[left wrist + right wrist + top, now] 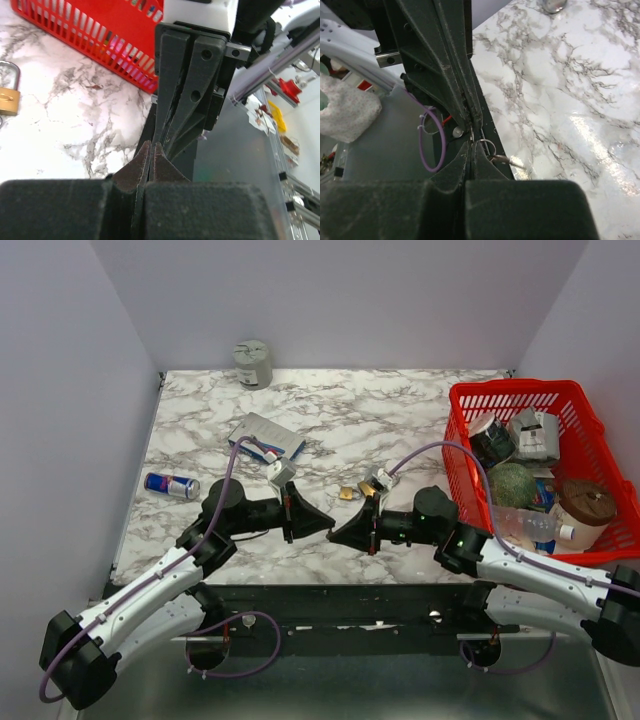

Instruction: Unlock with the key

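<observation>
Since both grippers meet tip to tip, which one has the key? (trainee)

State of the right gripper: jaws fully closed, tips butted against the tips of the left gripper, which is likewise fully closed. The ring emerges at that seam. The key hangs from the ring just beside the tips, clear of the tabletop. A thin metal sliver shows between the left tips. Judgement: both grippers pinch the key assembly, but how the load is shared cannot be told. (technician)

How will the key handle? (trainee)

Expect a light, stiff, thin metal part with smooth faces. It will not deform, but it can pivot or slide in a flat pinch, and the loose ring lets it swing. Take hold across the flat bow, faces against the pads, blade projecting straight past the tips. Do not grip by the ring, because blade direction is then uncontrolled. (technician)

Where is the lock? (trainee)

Location of the padlock: lying flat on the tabletop just beyond the meeting grippers, touching neither. The body is brass and the shackle appears closed. Expect it to be small, dense and hard, and free to skid on the polished marble when the blade pushes in. Judgement: brace it by the body sides, keyway left exposed, before insertion. Keyway orientation is too small to read. (technician)
</observation>
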